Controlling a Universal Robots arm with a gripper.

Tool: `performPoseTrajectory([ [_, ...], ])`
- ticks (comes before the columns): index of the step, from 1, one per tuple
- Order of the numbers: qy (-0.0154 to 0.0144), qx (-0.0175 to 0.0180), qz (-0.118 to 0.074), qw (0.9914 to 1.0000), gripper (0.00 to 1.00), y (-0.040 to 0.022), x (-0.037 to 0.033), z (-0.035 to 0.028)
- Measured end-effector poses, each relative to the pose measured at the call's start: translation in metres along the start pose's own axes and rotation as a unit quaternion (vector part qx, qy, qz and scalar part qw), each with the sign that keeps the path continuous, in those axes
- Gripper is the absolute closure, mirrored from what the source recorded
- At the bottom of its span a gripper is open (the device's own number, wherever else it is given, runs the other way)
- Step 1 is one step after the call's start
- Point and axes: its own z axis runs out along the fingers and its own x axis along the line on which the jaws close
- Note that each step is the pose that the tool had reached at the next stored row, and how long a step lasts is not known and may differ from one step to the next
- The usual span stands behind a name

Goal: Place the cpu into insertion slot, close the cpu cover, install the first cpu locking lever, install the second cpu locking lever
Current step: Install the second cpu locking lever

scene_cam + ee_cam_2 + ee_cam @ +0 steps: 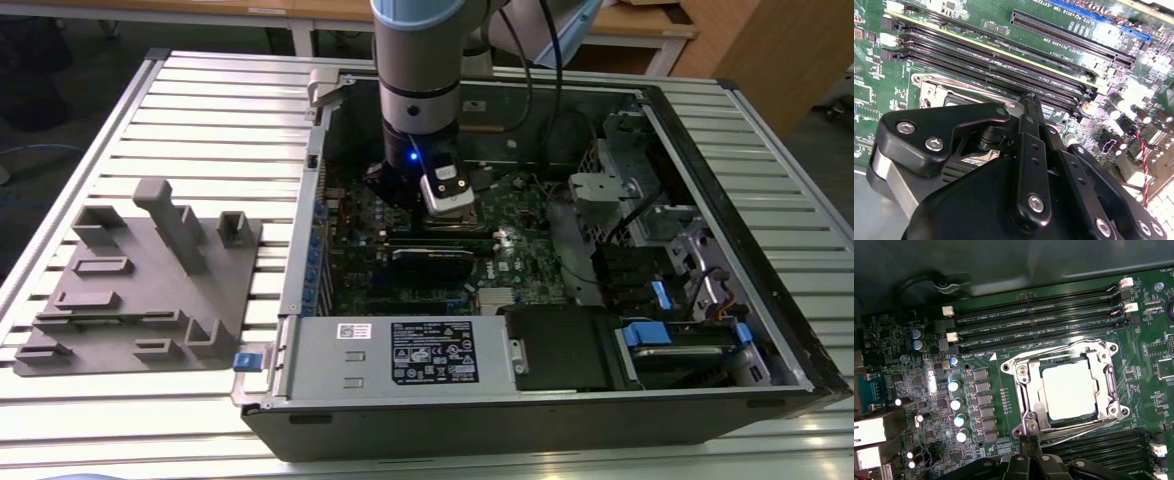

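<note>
In the first wrist view the small flat square cpu with its dull silver-grey metal top (1070,392) already lay seated in the square, silvery-rimmed insertion slot (1024,371) on the green circuit board (904,335), and the thin silvery metal cpu cover with its large square window (1106,377) lay flat around the chip, framing it. Thin wire levers ran along the socket's sides, one along the side toward the long black memory slots (1039,322); whether either was hooked home could not be told. The black linkage gripper (1031,452) hung just beside the socket corner nearest the camera, its fingertips drawn together to a narrow point and gripping nothing that could be seen; the second wrist view showed the same gripper (1029,102) low over the socket edge. Judging by its look, the chip was light, rigid and fragile, best left untouched now; the cover was thin stiff sheet metal, and the levers were springy, slippery wire best pressed near their free ends. In the exterior view the arm reached down inside the open black computer case (787,330) on the slatted metal table (200,110). Room was tight: memory slots lay close on two sides of the socket, silver-topped capacitors (956,402) stood on another, and the case walls hemmed sideways travel.
</note>
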Motion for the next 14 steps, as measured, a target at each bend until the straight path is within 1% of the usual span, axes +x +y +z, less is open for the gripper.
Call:
performPoseTrajectory([
  [1, 0.0003, -0.0011, 0.0, 1.0, 0.89, -0.0001, 0.0, 0.0],
  [3, 0.0011, -0.0058, 0.0, 0.99998, 0.89, -0.0001, 0.0, 0.0001],
  [10, 0.0016, -0.0072, -0.012, 0.9999, 0.89, -0.0004, 0.0012, 0.0007],
  [11, 0.0018, -0.0077, -0.012, 0.9999, 0.89, -0.0006, 0.0016, 0.0008],
  [14, 0.0024, -0.0111, -0.013, 0.99986, 0.89, -0.001, 0.0025, 0.0012],
])
